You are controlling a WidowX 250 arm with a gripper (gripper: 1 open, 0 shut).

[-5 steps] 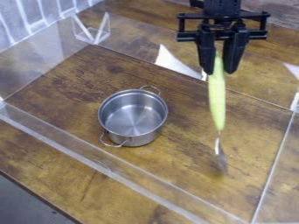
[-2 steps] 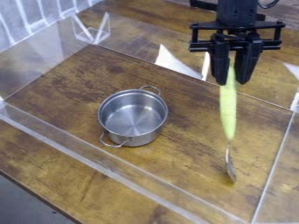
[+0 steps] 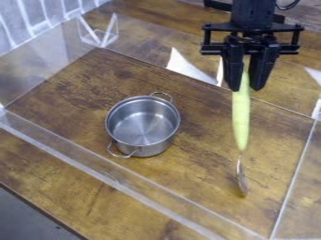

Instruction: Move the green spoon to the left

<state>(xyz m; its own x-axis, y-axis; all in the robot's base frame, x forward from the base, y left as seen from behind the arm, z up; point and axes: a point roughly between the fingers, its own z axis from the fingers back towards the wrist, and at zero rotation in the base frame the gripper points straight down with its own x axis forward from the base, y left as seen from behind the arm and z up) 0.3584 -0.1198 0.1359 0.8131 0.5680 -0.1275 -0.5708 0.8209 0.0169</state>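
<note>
The green spoon (image 3: pixel 241 117) hangs nearly upright at the right of the wooden table (image 3: pixel 75 94). Its yellow-green handle runs down to a small silver bowl just above or on the wood. My gripper (image 3: pixel 250 82) points straight down and is shut on the top end of the handle. The black fingers (image 3: pixel 234 67) hide the tip of the handle. I cannot tell whether the spoon's bowl touches the table.
A round steel pot (image 3: pixel 143 125) with two small handles stands left of the spoon, near the middle of the table. Clear acrylic walls (image 3: pixel 150 192) fence the table at the front, left and right. A white paper piece (image 3: pixel 185 64) lies behind the gripper.
The gripper stays shut on the spoon in about the same place. The spoon's lower end has swung slightly.
</note>
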